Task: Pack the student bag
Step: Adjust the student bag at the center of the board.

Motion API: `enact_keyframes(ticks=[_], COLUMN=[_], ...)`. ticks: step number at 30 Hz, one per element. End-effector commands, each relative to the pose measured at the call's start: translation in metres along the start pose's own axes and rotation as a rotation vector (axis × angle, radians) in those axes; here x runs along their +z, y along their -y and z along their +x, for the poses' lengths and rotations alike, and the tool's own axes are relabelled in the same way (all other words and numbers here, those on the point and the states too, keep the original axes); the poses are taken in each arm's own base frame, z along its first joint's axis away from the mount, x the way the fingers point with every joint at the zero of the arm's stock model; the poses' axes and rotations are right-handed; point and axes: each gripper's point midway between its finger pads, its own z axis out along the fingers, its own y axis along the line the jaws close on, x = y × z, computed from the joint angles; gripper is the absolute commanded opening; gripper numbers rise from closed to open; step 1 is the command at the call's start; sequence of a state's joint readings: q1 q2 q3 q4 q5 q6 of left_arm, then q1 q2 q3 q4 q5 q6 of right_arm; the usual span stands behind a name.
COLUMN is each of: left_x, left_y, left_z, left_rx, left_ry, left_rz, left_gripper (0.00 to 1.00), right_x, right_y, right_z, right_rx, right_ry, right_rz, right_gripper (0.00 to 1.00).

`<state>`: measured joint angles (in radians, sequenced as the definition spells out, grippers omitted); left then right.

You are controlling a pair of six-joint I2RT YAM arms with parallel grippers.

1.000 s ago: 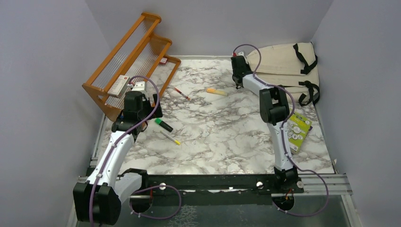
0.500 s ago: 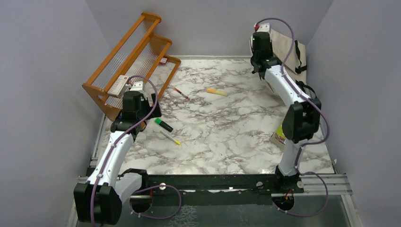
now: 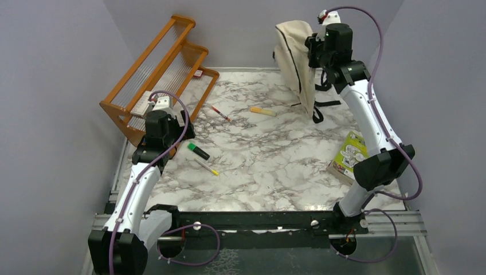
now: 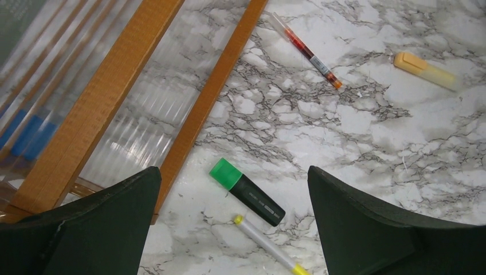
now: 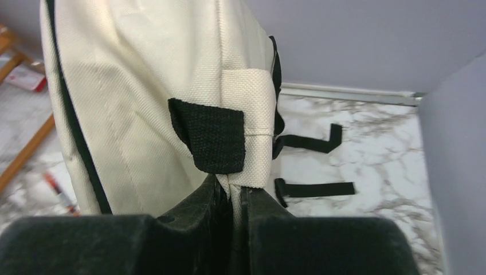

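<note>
student bag (image 3: 293, 54) is held upright at far right of table (image 3: 275, 166), top fabric pinched in closed right gripper (image 5: 232, 197). left gripper (image 4: 232, 177) is spread wide over green highlighter (image 4: 247, 191), well left of the bag.

The student bag (image 3: 295, 57), cream canvas with black zipper lines and straps, is held upright, hanging at upper centre-right.

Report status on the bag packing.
Right gripper shut on student bag fabric; bag hangs upright, back right. Left gripper open above green highlighter. Orange marker lies left of bag, not touching.
</note>
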<state>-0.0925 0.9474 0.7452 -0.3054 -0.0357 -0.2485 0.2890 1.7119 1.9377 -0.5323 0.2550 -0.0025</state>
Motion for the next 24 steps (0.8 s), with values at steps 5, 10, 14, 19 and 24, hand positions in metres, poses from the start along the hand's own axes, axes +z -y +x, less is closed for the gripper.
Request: enact_keyframes(ticks=[5, 10, 14, 19, 24], left_x=[-0.01, -0.007, -0.009, -0.008, -0.008], left_y=[-0.002, 0.004, 0.003, 0.004, 0.003], left_z=[-0.025, -0.022, -0.023, -0.023, -0.022], left_rx=[-0.037, -0.045, -0.053, -0.056, -0.054], left_ry=[0.151, 0.14, 0.151, 0.137, 0.13], left_rz=[-0.002, 0.026, 0.02, 0.028, 0.021], left_gripper=[0.99, 0.99, 0.99, 0.99, 0.99], right_x=[-0.002, -0.026, -0.051, -0.075, -0.086], right_y=[-0.071, -0.115, -0.138, -0.158, -0.169], right_z=[0.024, 0.022, 0.01, 0.006, 0.005], right_rx=[0.115, 0.258, 0.377, 0.525, 0.661], right_ry=[-0.18, -0.216, -0.207, -0.223, -0.231], right_rz=[-0.341, -0.588, -0.741, -0.895, -0.986], right_gripper=[0.01, 0.01, 0.01, 0.0, 0.01])
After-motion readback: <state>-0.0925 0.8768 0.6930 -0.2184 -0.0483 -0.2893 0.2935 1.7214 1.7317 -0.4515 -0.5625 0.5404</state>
